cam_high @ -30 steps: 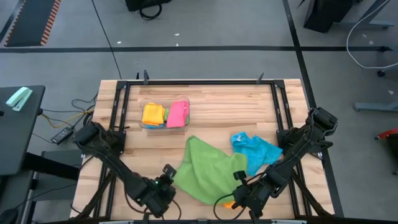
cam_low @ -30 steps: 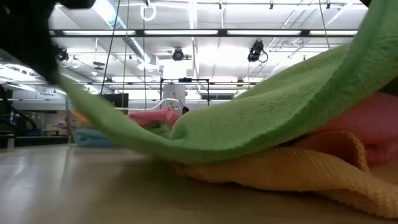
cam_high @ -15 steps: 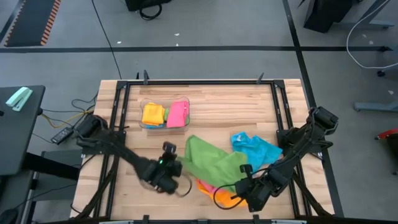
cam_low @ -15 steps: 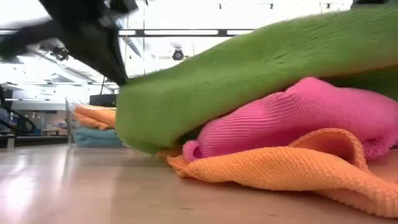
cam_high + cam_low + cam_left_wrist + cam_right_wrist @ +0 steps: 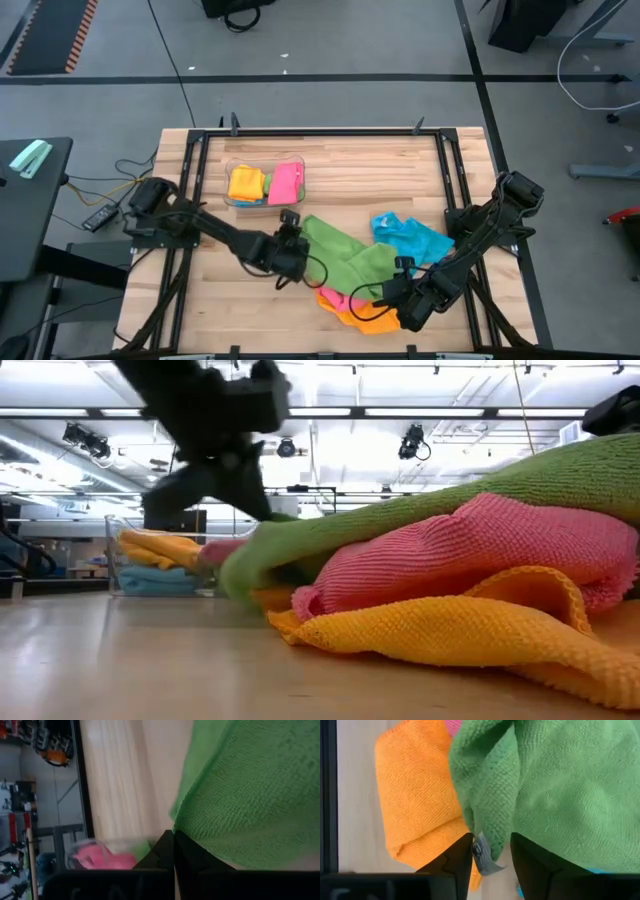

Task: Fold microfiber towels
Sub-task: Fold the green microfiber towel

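**Green towel held at its left end, mid-table**

- Green towel (image 5: 340, 258) lies stretched across the middle of the wooden table (image 5: 400, 170), draped over a pink towel (image 5: 338, 299) and an orange towel (image 5: 372, 320) near the front edge. In the low view the green cloth (image 5: 420, 520) rides on top of the pink (image 5: 470, 555), orange (image 5: 420, 640) lowest.
- Left gripper (image 5: 290, 248) sits at the green towel's left end; in its wrist view the fingers (image 5: 167, 852) are pressed together with the green edge (image 5: 240, 795) pinched between them.
- Right gripper (image 5: 400, 293) is at the towel's right front corner; its wrist view shows fingers (image 5: 452, 860) narrowly apart, with the green hem and its label (image 5: 482, 852) between them, not yet grasped.
- Blue towel (image 5: 410, 238) lies crumpled just right of the green one.
- Clear bin (image 5: 240, 201) toward the back left holds folded yellow (image 5: 246, 183) and pink (image 5: 284, 184) towels.
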Controlling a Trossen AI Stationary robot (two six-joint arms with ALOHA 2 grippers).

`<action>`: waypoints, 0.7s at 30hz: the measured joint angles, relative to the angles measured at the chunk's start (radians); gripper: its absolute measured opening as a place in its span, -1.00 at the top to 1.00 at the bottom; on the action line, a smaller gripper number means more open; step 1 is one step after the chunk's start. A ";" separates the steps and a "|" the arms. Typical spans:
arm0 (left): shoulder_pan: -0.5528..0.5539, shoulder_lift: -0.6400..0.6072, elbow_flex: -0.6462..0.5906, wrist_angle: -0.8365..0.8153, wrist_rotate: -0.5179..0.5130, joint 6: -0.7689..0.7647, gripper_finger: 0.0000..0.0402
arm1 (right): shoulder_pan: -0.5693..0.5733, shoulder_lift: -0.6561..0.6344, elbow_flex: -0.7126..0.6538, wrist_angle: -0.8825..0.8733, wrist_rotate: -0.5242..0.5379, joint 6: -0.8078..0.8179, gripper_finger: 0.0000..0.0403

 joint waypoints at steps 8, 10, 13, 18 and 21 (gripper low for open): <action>0.114 0.000 0.000 0.100 0.001 0.125 0.93 | 0.025 0.000 0.000 -0.010 -0.004 0.020 0.31; 0.143 0.000 0.000 0.111 0.017 0.128 0.96 | 0.032 0.000 0.000 -0.022 -0.005 0.038 0.31; 0.186 0.000 0.000 0.129 0.077 0.128 0.97 | 0.037 0.000 0.000 -0.032 -0.008 0.055 0.29; 0.238 0.000 0.000 0.221 0.152 0.168 0.90 | 0.036 0.000 0.000 -0.029 -0.008 0.056 0.25; 0.248 0.000 0.000 0.265 0.225 0.220 0.90 | 0.035 0.000 0.000 -0.029 -0.008 0.056 0.25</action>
